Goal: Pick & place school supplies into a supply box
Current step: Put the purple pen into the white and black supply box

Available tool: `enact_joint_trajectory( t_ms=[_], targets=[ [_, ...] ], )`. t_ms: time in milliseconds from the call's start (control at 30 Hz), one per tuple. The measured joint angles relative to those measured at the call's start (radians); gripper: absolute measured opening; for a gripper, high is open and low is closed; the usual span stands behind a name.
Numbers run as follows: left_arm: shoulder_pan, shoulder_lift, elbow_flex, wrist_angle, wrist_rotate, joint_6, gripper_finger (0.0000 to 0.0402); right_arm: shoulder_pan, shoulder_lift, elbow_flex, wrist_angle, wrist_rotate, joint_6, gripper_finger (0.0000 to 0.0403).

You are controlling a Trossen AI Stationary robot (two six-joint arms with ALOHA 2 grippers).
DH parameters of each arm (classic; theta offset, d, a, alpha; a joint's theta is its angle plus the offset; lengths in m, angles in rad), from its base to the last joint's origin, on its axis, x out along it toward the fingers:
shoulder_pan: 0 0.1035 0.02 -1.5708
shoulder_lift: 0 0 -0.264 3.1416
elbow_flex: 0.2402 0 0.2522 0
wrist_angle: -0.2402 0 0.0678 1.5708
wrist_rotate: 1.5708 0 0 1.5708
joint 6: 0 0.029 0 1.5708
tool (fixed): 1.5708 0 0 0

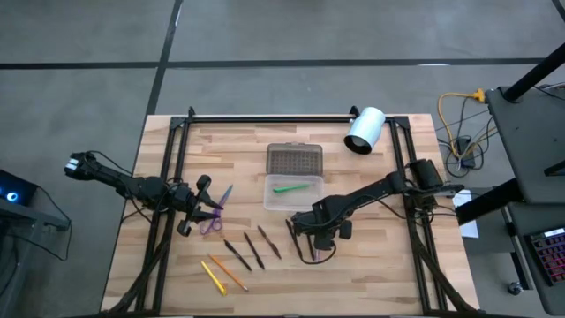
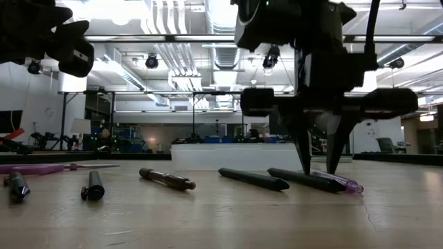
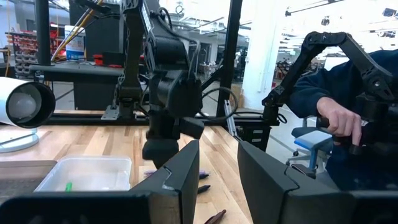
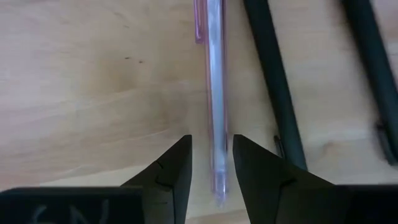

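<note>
The clear supply box (image 1: 293, 194) sits mid-table with a green pen (image 1: 291, 187) inside; its dotted lid (image 1: 295, 160) lies just behind it. My right gripper (image 4: 211, 140) points down, open narrowly, its fingers standing on either side of the pinkish pen (image 4: 216, 93) near one end; the tips (image 2: 318, 169) reach almost to the table. Dark pens (image 1: 254, 249) and yellow pencils (image 1: 221, 276) lie flat to its left. My left gripper (image 1: 205, 208) hovers open above the purple-handled scissors (image 1: 212, 221), nothing between its fingers (image 3: 217, 149).
A white lamp stands on its base at the far right of the table, behind the box. Two dark pens (image 4: 273, 93) lie close beside the pinkish one. A black frame rail (image 1: 265, 117) runs along the far edge. A person in a dark sleeve (image 3: 336, 93) sits beyond the table.
</note>
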Motion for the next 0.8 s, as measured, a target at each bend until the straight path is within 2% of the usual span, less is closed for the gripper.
enact_joint_trajectory(
  t_ms=[433,800],
  targets=[
    [0.000,-0.001,0.000,0.000,0.000,0.000,0.0096,0.000,0.016,0.003,0.001,0.003,0.007,0.0100],
    [0.000,-0.001,0.000,0.000,0.000,0.000,0.0096,0.000,0.018,0.003,-0.007,0.003,0.026,0.0064]
  ],
)
